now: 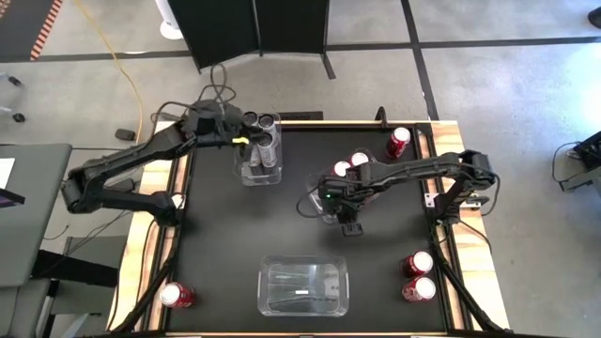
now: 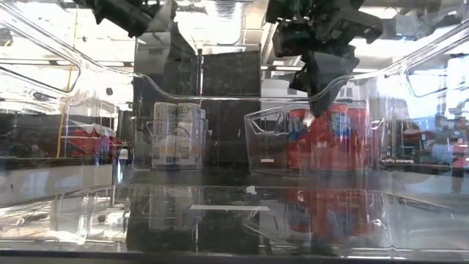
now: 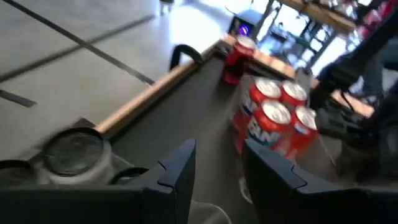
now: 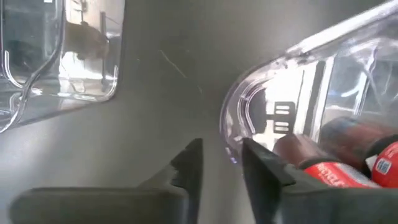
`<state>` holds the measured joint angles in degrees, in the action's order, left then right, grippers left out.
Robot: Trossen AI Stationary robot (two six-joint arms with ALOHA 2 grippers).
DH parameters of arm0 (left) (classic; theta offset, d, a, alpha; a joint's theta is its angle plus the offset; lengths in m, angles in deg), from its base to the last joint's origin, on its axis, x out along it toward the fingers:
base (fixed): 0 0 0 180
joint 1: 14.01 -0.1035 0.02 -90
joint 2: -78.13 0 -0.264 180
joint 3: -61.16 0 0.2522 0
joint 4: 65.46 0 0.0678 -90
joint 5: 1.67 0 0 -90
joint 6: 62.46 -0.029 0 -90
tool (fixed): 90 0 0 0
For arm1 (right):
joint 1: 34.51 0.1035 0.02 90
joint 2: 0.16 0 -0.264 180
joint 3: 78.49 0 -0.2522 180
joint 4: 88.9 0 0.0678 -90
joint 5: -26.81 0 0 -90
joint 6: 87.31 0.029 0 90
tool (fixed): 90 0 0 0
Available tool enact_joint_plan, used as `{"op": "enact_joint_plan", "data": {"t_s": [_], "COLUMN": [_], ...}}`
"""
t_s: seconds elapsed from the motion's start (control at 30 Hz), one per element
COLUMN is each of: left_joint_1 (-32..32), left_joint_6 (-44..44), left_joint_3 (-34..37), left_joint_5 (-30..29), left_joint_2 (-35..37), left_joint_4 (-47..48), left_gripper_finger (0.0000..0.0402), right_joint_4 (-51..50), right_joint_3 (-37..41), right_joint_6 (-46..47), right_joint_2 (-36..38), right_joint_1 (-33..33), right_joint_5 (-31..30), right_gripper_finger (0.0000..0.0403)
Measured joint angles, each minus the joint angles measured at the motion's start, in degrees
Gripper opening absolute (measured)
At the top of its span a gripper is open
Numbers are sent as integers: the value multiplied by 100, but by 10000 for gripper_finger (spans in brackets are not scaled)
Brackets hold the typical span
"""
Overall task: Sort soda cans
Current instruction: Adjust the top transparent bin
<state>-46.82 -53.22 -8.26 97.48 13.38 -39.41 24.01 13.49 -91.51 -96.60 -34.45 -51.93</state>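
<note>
Black table (image 1: 216,235): three clear bins (image 1: 302,286), four loose red cans (image 1: 176,296).

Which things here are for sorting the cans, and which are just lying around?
For the job:
- red cans in a clear bin
- silver cans in another bin
- loose red cans
- empty clear bin

Just lying about:
- yellow cable on the floor
- black stand behind the table

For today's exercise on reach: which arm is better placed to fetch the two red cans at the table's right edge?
Right. The right gripper, empty with fingers apart, hangs nearer the two red cans; the left gripper hovers over the clear bin of silver-grey cans, far across.
</note>
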Motion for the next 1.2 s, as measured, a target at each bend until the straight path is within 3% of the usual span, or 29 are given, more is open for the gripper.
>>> {"op": "enact_joint_plan", "data": {"t_s": [0.2,0.37,0.57,0.73,0.87,1.1,1.2], "left_joint_1": [586,875,961,1114,1208,1297,1295], "left_joint_6": [-530,-886,-1284,-1315,-1171,-1001,-916], "left_joint_3": [-466,-1213,-2076,-2536,-2762,-2963,-2988], "left_joint_5": [160,198,532,613,608,617,560], "left_joint_2": [-775,-1576,-2534,-3200,-3631,-4103,-4340], "left_joint_4": [94,292,873,941,934,914,857], "left_gripper_finger": [128,128,148,181,204,204,203], "right_joint_4": [42,232,284,249,80,-729,-1067], "right_joint_3": [0,0,-2,-4,-4,-4,-4], "right_joint_6": [709,1520,2686,3768,3922,4634,4907], "right_joint_2": [281,833,1700,2394,2820,3185,3213], "right_joint_1": [-71,-326,-721,-1019,-1112,-1132,-1265], "right_joint_5": [41,104,-100,-983,-1487,-2747,-2908], "right_gripper_finger": [222,245,239,221,202,164,153]}}
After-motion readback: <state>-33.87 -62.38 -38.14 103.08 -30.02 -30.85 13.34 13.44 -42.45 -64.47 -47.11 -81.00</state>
